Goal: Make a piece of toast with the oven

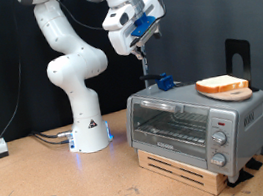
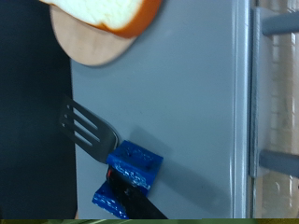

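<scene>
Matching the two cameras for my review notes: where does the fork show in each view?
Exterior view: the fork lies on the oven's top, below the gripper.
Wrist view: the fork is seen from above, on the oven top.
Shared landmark: the toast on its plate.

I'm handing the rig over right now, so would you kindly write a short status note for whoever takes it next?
Gripper: raised above the oven, holding nothing; it is open.
Piece of toast: on a wooden plate on the oven's top.
Fork with a black handle: lying on the oven's top, beside the plate.
Done: nothing visible; the oven door is closed.
Left: bread is not yet inside.
</scene>
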Action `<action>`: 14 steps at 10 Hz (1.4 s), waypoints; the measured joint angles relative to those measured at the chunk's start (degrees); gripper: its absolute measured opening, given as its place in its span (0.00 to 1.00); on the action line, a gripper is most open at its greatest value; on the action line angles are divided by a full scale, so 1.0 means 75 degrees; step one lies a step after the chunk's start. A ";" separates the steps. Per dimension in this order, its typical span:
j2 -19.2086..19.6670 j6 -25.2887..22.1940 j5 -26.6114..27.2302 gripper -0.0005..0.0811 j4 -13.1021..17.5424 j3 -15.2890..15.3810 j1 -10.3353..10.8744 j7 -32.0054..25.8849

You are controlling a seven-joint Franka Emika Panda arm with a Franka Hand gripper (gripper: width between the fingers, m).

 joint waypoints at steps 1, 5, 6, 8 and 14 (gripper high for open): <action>0.0067 0.0063 0.0028 1.00 -0.0040 -0.0136 -0.0006 -0.0253; 0.0291 0.0113 -0.0248 1.00 -0.0275 -0.0533 -0.0144 -0.1025; 0.0307 0.0148 -0.0374 1.00 -0.0335 -0.0606 -0.0216 -0.1145; 0.0330 0.0378 -0.0792 1.00 -0.0477 -0.0599 -0.0414 -0.1072; 0.0041 0.1290 -0.0057 1.00 -0.1276 -0.0794 -0.0447 -0.2140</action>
